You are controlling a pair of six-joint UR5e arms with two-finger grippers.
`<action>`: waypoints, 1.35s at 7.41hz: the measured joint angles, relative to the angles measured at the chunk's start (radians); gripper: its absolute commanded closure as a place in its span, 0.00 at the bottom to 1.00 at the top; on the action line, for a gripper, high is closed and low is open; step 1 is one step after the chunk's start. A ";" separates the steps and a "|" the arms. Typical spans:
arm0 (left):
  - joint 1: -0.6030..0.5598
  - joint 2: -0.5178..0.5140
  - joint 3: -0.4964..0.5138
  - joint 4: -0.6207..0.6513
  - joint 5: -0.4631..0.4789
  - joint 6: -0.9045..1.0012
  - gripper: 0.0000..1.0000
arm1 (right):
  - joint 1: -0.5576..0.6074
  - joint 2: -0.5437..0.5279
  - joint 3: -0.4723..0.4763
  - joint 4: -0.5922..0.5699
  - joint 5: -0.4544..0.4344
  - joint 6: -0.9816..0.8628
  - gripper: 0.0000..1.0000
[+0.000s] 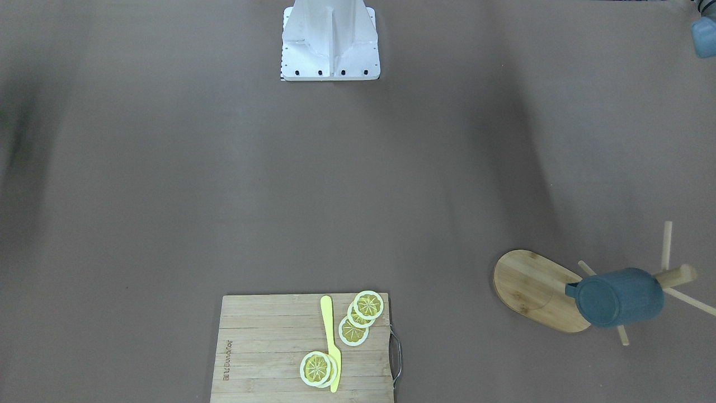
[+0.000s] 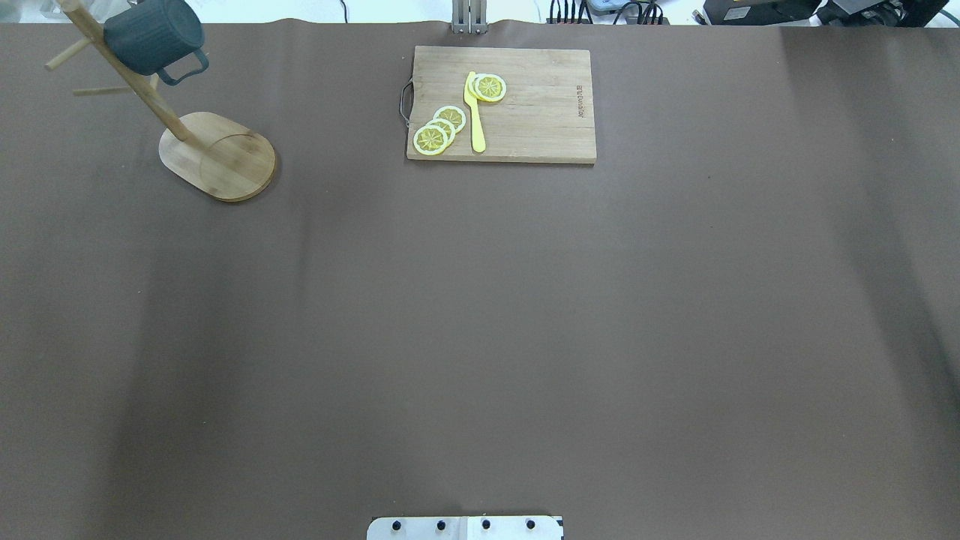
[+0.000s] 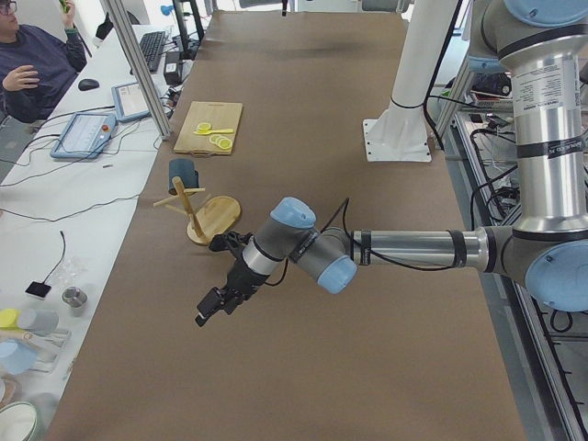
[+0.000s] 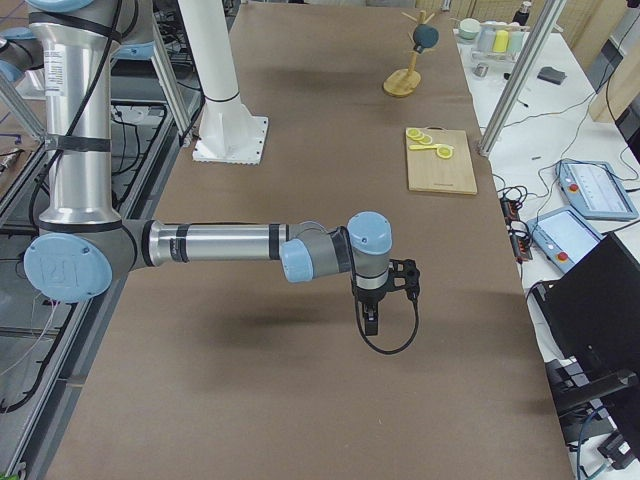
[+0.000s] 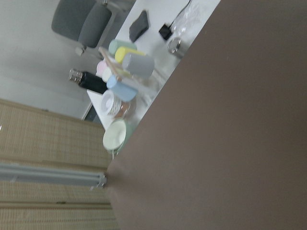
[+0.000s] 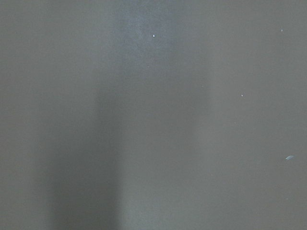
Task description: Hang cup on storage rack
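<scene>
Across the table from the robot, we are looking down on one cup (image 1: 618,296) that is sitting high on one rack (image 1: 531,285). It is tilted, its body against the post near the top and its handle sticking out free; which peg is carrying it we cannot tell. Four thin pegs are showing. One cutting board (image 1: 263,347) is lying well apart from the rack. It is carrying one yellow knife (image 1: 331,341) and five lemon slices (image 1: 353,331): three overlapping in a row on one side of the knife, two stacked against its other side. One white robot base (image 1: 330,45) is standing at the far edge.

From overhead we are counting the same: one cup up on the rack at the far left corner, one board, one knife, five slices.

From the left end, the left arm is stretching high over the brown cover (image 3: 367,349). The left gripper (image 3: 211,308) is hanging apart from the rack; whether it is wide or narrow we cannot tell. One person (image 3: 32,73) is sitting beside the table.

From the right end, the right gripper (image 4: 370,320) is pointing down, well apart from board and rack; its opening we cannot tell either.

On the left wrist view, we are seeing the cover and a blurred side table (image 5: 158,57); on the right wrist view, only the cover.
</scene>
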State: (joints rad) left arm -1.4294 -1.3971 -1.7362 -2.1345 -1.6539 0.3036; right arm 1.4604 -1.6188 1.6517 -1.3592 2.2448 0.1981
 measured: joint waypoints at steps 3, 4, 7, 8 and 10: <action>-0.081 0.009 -0.050 0.322 -0.280 -0.182 0.01 | 0.000 -0.004 -0.004 0.013 -0.002 0.000 0.00; -0.114 0.027 -0.048 0.365 -0.490 -0.390 0.01 | 0.000 -0.004 -0.005 0.013 -0.002 0.000 0.00; -0.138 0.057 -0.032 0.400 -0.676 -0.591 0.01 | 0.000 -0.004 -0.006 0.013 -0.001 0.001 0.00; -0.096 0.050 -0.027 0.431 -0.677 -0.595 0.02 | -0.001 -0.004 -0.007 0.012 -0.001 0.001 0.00; -0.021 0.037 -0.044 0.493 -0.660 -0.590 0.01 | -0.001 -0.004 -0.009 0.012 -0.002 0.001 0.00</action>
State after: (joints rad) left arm -1.4502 -1.3603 -1.7802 -1.6417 -2.3142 -0.2865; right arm 1.4591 -1.6229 1.6423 -1.3468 2.2433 0.1987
